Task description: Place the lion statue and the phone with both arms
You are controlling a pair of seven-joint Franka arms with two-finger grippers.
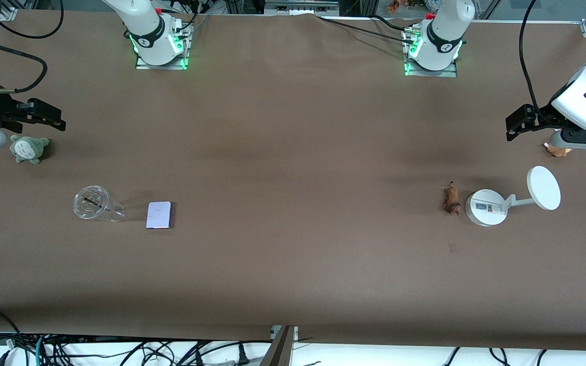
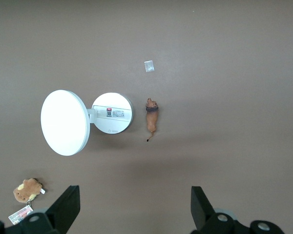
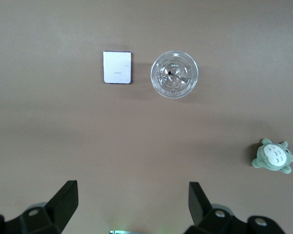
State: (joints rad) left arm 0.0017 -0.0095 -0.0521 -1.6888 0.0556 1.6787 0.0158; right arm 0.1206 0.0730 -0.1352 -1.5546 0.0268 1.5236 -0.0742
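The lion statue, a tiny reddish-brown figurine with a thin dark tail, lies on the table beside a white stand; it also shows in the left wrist view. The phone, a flat pale lavender rectangle, lies beside a clear cup toward the right arm's end; it also shows in the right wrist view. My left gripper hangs open and empty over the table at the left arm's end. My right gripper hangs open and empty over the right arm's end.
A white round-based stand with a disc stands beside the lion. An orange-brown plush lies under the left arm. A clear cup stands beside the phone. A grey-green plush lies near the right gripper.
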